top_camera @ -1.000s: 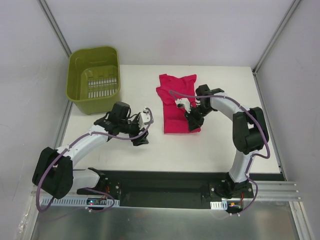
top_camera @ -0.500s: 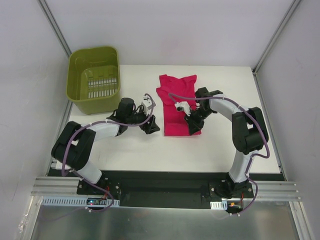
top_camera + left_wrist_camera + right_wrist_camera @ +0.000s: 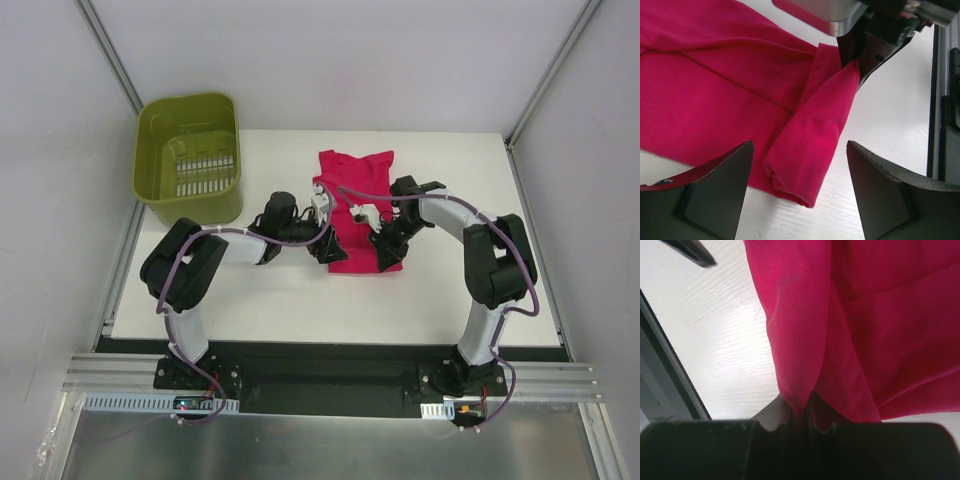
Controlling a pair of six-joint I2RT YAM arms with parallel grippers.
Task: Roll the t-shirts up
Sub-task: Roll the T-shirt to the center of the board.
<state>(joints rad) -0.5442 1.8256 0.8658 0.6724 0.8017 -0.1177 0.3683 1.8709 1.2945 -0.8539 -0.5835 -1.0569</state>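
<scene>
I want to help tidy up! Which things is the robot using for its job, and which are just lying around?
For the job: t-shirt, left end effector, right end effector pinching it.
Just lying about: green basket.

A robotics lab test cell, judged from what surrounds the white rectangular table (image 3: 430, 290). Plain pale wall panels (image 3: 350, 60) box in the table's far end and both sides, held by bare aluminium frame struts (image 3: 110, 55). Along its near edge run a black base plate (image 3: 330, 372) and a slotted aluminium rail (image 3: 545, 385), with two white-and-black jointed robot arms (image 3: 490, 260) bolted there, purple cables (image 3: 537, 290) looping loose. On the table itself, a magenta-red thin fabric t-shirt (image 3: 350, 165) lies near the middle and an olive-green slotted plastic basket (image 3: 195, 208) stands at the far left corner.
</scene>
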